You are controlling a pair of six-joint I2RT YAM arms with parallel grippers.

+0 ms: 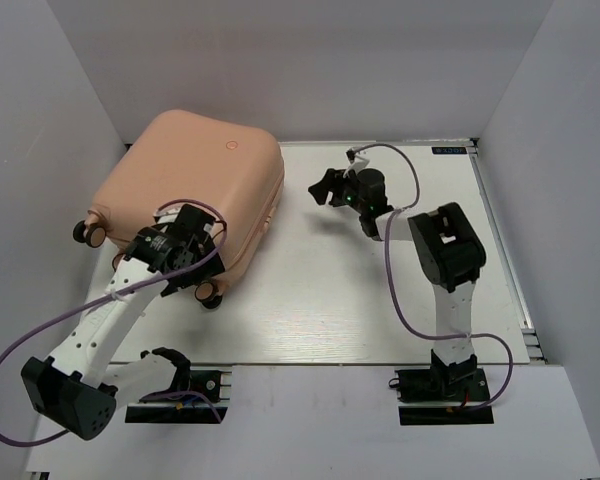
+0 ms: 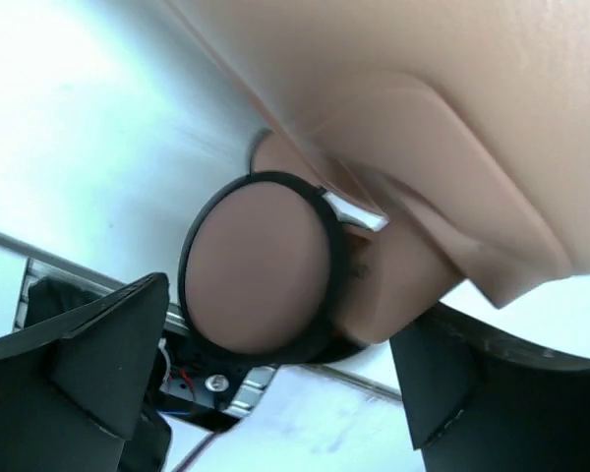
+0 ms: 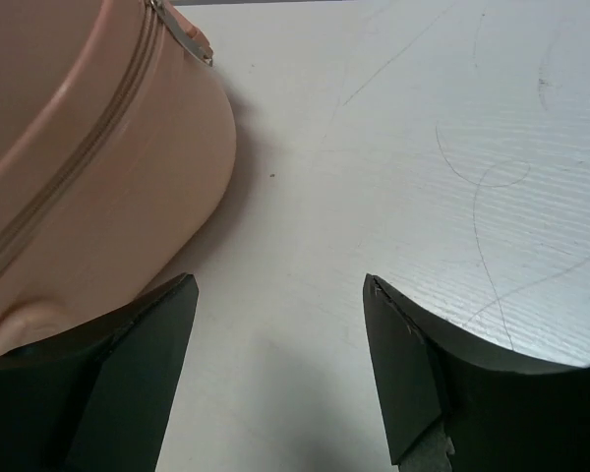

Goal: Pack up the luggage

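A: Where is the suitcase point(image 1: 185, 190)?

B: It is in the upper left of the view from above. It lies flat on the white surface point(image 1: 330, 290). It is pink and its lid is shut.

A: What is the left gripper point(image 1: 195, 235) doing?

B: It is at the lower right corner of the suitcase, just by a wheel point(image 1: 208, 293). In the left wrist view that wheel point(image 2: 261, 265) is big and round, with a black ring around it. It sits right between the two black fingers point(image 2: 98, 354).

A: Is the gripper point(image 2: 280, 324) pinching the wheel?

B: No, it does not look like it. The fingers are spread wide, one on each side of the wheel.

A: And the right gripper point(image 1: 325, 185)?

B: It is in the upper middle of the view from above, just beside the right side of the suitcase. It is not touching it.

A: Is it holding anything?

B: No. In the right wrist view the gripper point(image 3: 277, 285) is spread too, and only the bare white surface shows between its fingers. The side of the suitcase is on the left of that view. I can see the zipper point(image 3: 79, 167) along it and a little metal zip pull point(image 3: 182, 34) at the top.
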